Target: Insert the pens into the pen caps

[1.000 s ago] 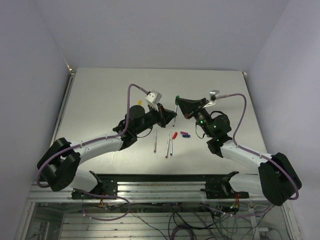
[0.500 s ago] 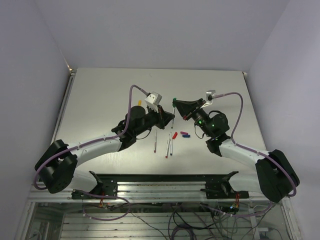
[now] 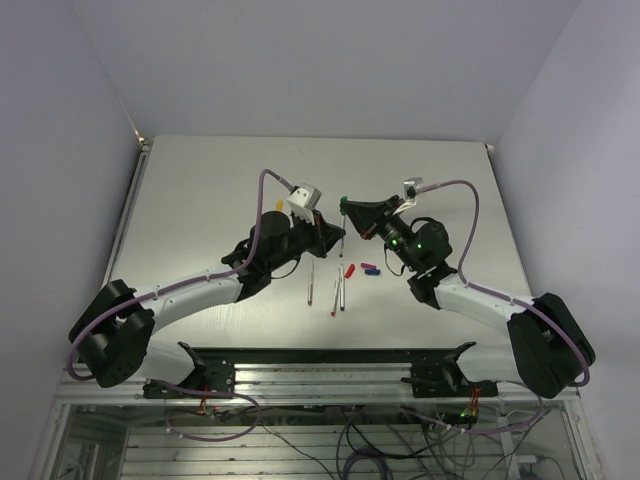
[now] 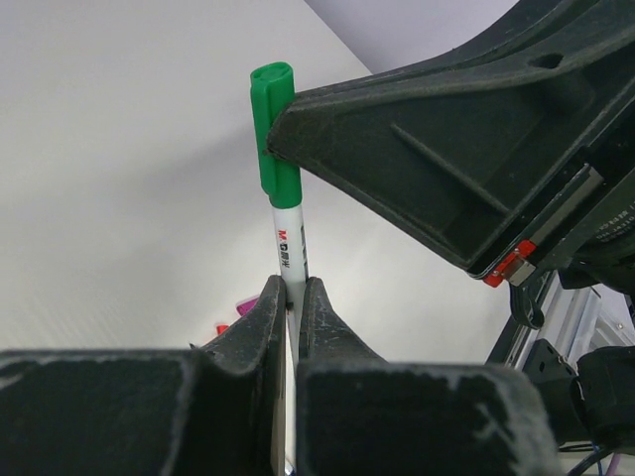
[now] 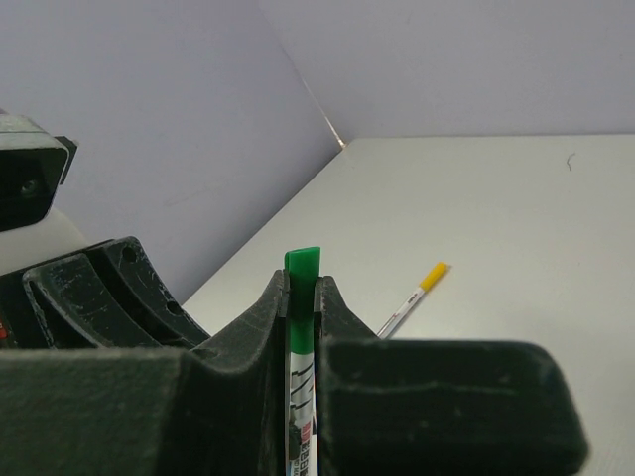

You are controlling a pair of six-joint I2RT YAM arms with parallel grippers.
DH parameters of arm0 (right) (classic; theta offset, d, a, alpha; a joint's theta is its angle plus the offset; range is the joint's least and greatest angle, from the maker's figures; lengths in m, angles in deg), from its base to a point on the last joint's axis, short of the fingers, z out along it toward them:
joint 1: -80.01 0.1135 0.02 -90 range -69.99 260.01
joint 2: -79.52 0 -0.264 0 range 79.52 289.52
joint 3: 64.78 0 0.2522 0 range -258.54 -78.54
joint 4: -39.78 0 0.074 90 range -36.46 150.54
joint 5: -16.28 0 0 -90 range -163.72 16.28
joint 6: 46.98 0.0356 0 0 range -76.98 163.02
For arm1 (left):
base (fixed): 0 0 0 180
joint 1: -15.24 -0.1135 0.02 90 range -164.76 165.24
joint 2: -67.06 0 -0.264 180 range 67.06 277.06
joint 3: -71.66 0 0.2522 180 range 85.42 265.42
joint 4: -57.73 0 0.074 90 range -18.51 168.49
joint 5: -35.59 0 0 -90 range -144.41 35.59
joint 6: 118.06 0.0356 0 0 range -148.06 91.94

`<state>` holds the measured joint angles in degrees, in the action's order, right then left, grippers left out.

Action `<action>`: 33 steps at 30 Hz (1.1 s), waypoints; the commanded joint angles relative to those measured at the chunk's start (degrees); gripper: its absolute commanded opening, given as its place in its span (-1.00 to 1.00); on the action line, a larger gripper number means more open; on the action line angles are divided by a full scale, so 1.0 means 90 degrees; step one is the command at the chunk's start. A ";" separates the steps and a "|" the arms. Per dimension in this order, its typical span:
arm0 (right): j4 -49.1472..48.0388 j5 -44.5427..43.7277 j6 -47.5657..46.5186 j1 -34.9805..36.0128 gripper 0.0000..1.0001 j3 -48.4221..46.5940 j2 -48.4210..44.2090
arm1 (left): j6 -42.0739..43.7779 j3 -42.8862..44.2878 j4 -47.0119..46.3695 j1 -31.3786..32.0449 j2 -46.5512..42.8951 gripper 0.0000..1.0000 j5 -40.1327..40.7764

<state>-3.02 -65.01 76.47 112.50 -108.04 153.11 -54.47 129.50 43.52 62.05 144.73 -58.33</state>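
Left end effector [image 4: 291, 290] tight on pen [image 4: 289, 243] barrel, right end effector [image 5: 301, 290] on its green cap [image 4: 272, 129]

**A:** What differs from the earlier views?

**B:** The right gripper [image 3: 352, 212], clamped on the green cap [image 4: 270, 129], now sits further left. The right wrist camera [image 3: 410, 187] has shifted left with it.

**A:** And the opposite arm?

**B:** The left gripper [image 3: 335, 232], closed on the green pen [image 4: 288, 243], has drawn back leftward too. The pen and cap have therefore moved left together.
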 commanded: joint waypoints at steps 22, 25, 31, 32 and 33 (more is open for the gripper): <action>0.2703 -0.1930 -0.1095 0.0169 0.07 -0.0882 -0.1559 | 0.0627 0.0254 0.0296 -0.0179 0.0462 -0.86 0.1822; 0.4058 -0.2953 -0.0667 0.0169 0.07 -0.1142 -0.1491 | 0.0599 0.0369 0.0444 -0.0550 0.0784 -0.86 0.1782; 0.5334 -0.3757 -0.0144 0.0169 0.07 -0.1035 -0.1258 | 0.0533 0.0902 0.1072 -0.1328 0.1734 -0.86 0.1642; 0.5374 -0.3748 -0.0105 0.0169 0.06 -0.0987 -0.1227 | 0.0600 0.1077 0.1305 -0.1362 0.1900 -0.86 0.1782; 0.5393 -0.3731 -0.0074 0.0169 0.06 -0.0944 -0.1195 | 0.0634 0.1218 0.1501 -0.1405 0.2068 -0.86 0.1908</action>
<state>38.27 -94.02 72.71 114.09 -117.81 141.65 -50.54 134.72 50.30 50.46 159.05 -44.82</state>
